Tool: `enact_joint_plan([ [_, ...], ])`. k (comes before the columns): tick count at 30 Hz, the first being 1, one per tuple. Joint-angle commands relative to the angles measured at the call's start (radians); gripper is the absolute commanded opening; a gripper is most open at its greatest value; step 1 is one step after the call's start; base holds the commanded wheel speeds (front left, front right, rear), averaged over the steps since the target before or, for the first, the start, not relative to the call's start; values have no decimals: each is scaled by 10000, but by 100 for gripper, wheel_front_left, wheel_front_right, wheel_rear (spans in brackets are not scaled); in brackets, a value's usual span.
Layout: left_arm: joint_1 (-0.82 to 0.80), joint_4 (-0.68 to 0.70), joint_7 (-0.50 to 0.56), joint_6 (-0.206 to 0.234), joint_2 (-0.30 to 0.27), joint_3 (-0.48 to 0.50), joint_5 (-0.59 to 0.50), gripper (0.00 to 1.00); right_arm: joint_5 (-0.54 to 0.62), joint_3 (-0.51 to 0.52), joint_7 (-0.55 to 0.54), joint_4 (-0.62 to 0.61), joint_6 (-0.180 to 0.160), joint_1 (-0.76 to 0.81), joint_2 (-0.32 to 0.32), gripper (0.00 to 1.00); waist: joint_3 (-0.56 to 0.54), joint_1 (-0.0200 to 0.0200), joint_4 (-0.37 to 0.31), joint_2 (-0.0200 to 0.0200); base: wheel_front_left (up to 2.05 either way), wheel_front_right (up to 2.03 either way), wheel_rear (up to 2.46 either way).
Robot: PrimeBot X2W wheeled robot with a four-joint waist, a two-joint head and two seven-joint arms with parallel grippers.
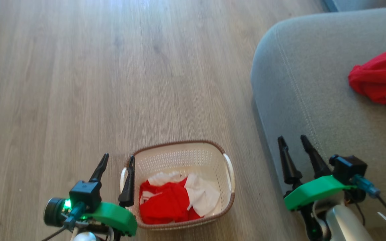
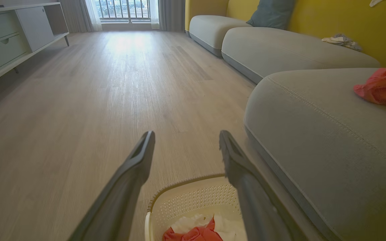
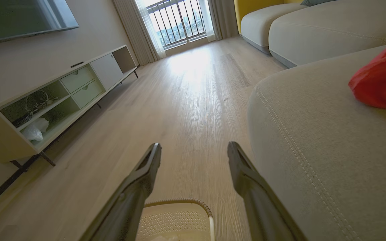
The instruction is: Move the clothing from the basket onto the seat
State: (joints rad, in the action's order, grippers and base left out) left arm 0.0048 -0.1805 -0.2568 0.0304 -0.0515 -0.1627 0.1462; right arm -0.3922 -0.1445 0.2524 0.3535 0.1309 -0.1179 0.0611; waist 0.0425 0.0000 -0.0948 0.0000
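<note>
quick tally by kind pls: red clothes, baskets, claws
red clothes: 2 (all-red garment on the seat, red and white garment in the basket)
baskets: 1
claws: 2 (left claw, right claw, both open)
total: 5

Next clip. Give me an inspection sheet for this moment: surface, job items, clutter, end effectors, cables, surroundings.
Surface: wood-look floor.
Job's things: basket on the floor beside the seat, red-and-white garment inside; red garment lying on the seat.
Clutter: pale cloth on a farther sofa.
End effectors: left end effector open, by the basket's left rim; right end effector open, over the seat's edge; both empty.
Cables: left lead and right lead at the wrist cameras.
Surroundings: cabinet, balcony window.
</note>
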Motion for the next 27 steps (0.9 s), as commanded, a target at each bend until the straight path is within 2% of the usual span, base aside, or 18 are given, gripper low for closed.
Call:
enact_joint_plan([
  [1, -521, 189, -49, -112, 12, 236, -107, 100, 166, -25, 93, -506, -2, -547, -67, 100, 472, 0, 0, 0, 0, 0, 0],
  [7, -1024, -352, -49, -479, 12, 137, -371, 100, 395, 307, 93, -976, -2, -555, -88, 100, 1313, 0, -5, 0, 0, 0, 0],
  [14, -2279, -1325, -49, -1008, -64, 23, -912, 100, 438, 687, 93, -1892, -2, -644, -104, 100, 3041, 0, 86, 0, 0, 0, 0],
  [27, -5032, -4131, -49, -1360, -186, -780, -1598, 100, 919, 866, 93, -2910, -2, -852, -107, 100, 5928, 0, 47, 0, 0, 0, 0],
])
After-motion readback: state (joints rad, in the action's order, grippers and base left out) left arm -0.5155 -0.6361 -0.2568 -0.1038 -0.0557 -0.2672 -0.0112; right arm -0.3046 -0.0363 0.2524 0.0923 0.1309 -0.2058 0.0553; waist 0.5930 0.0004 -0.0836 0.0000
